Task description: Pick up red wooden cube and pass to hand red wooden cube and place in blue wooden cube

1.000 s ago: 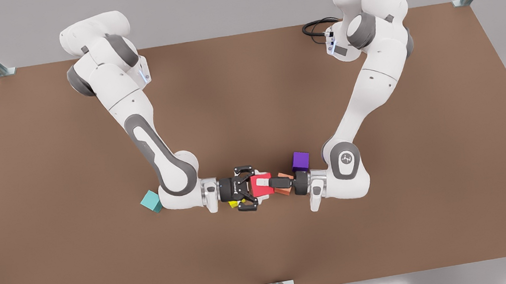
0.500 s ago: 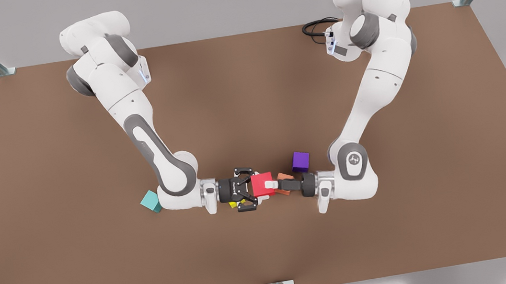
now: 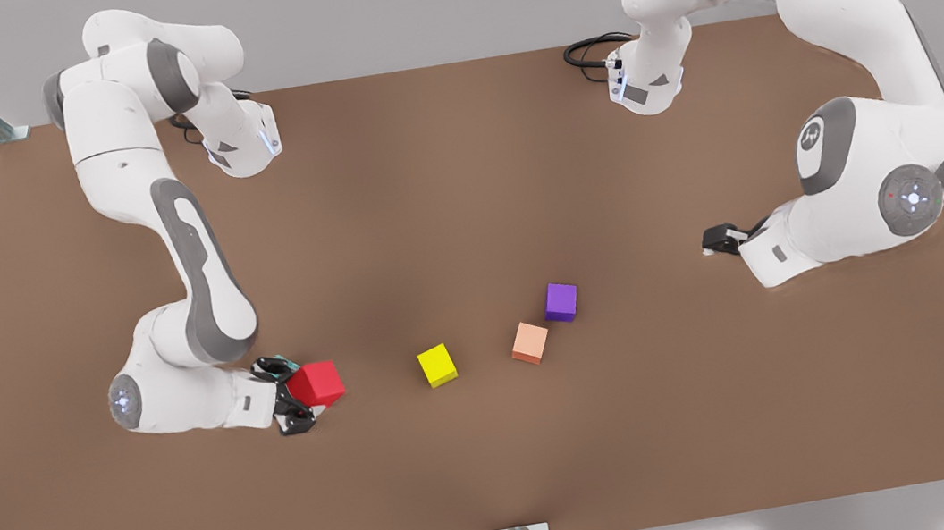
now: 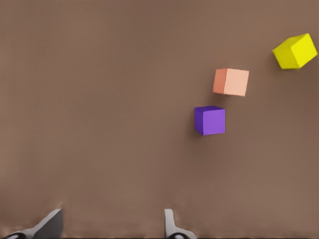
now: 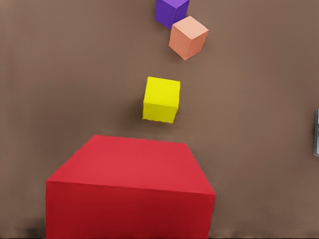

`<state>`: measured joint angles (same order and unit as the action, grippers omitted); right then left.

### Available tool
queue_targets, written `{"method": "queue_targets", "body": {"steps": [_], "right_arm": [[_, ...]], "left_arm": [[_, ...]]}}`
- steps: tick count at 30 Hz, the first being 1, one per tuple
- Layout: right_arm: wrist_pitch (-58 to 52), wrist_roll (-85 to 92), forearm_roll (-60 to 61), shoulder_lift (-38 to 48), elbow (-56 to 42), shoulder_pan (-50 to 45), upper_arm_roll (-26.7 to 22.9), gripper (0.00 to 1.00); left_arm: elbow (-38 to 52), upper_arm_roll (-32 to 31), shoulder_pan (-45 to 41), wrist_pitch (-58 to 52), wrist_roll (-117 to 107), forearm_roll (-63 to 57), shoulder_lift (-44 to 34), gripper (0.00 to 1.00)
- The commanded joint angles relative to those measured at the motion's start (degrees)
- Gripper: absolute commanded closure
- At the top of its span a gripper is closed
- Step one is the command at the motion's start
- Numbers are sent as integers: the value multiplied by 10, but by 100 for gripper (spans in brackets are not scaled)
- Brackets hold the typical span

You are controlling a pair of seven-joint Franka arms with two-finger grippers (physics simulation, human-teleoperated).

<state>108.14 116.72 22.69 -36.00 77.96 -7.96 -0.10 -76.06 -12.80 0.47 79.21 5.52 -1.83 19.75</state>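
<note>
handover done: red wooden cube (image 3: 316,383) clamped in right gripper (image 3: 297,393) near tabletop's (image 3: 461,176) left edge; left gripper (image 3: 714,240) empty, fingers apart, waiting near right edge; placing on blue wooden cube pending.

- I see a small bright red wooden cube (image 3: 316,383), plain on every face; in the right wrist view (image 5: 130,191) its top looks lighter than its front.
- A sliver of teal (image 3: 289,363) peeks from behind the black gripper (image 3: 291,399) holding the red cube.
- The small yellow cube (image 3: 437,365) is plain lemon yellow.
- The small salmon-orange cube (image 3: 529,343) is pale and unpatterned.
- The small purple cube (image 3: 561,301) is deep violet.
- The flat brown table top (image 3: 446,196) is an even matte brown.
- Both arms are white with grey joint bands; my other gripper (image 3: 719,239) is black, and its fingers (image 4: 50,224) are light grey in the left wrist view.
- A black cable (image 3: 589,48) lies coiled at one arm's base.
</note>
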Motion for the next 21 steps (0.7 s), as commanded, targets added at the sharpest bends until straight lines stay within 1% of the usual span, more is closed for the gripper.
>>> {"method": "queue_targets", "body": {"steps": [1, 3, 5, 9, 12, 16, 17, 21], "right_arm": [[-59, -314, -219, 8, 3, 0, -12, 41], [-42, -313, -250, 15, 24, 1, -25, 41], [-4, -312, -266, 31, 61, 3, -33, 41], [79, -315, -266, 67, 150, 1, -32, 41], [115, -335, -261, 82, 191, -3, -32, 41], [132, -369, -249, 74, 192, -22, -31, 41], [135, -369, -244, 72, 193, -24, -30, 41], [168, -369, -237, 74, 223, -22, -30, 41]], "left_arm": [[-127, 112, -76, 82, -99, 6, -96, 0], [-119, 110, -75, 77, -98, 7, -75, 0], [-115, 110, -76, 76, -97, 45, -55, 0], [-102, 102, -79, 67, -99, 60, -54, 0], [-102, 99, -88, 48, -101, 59, -44, 0], [-100, 96, -89, 23, -102, 60, -46, 0], [-100, 81, -88, 20, -108, 60, -46, 0], [-100, 76, -88, 10, -126, 59, -45, 0]]}}
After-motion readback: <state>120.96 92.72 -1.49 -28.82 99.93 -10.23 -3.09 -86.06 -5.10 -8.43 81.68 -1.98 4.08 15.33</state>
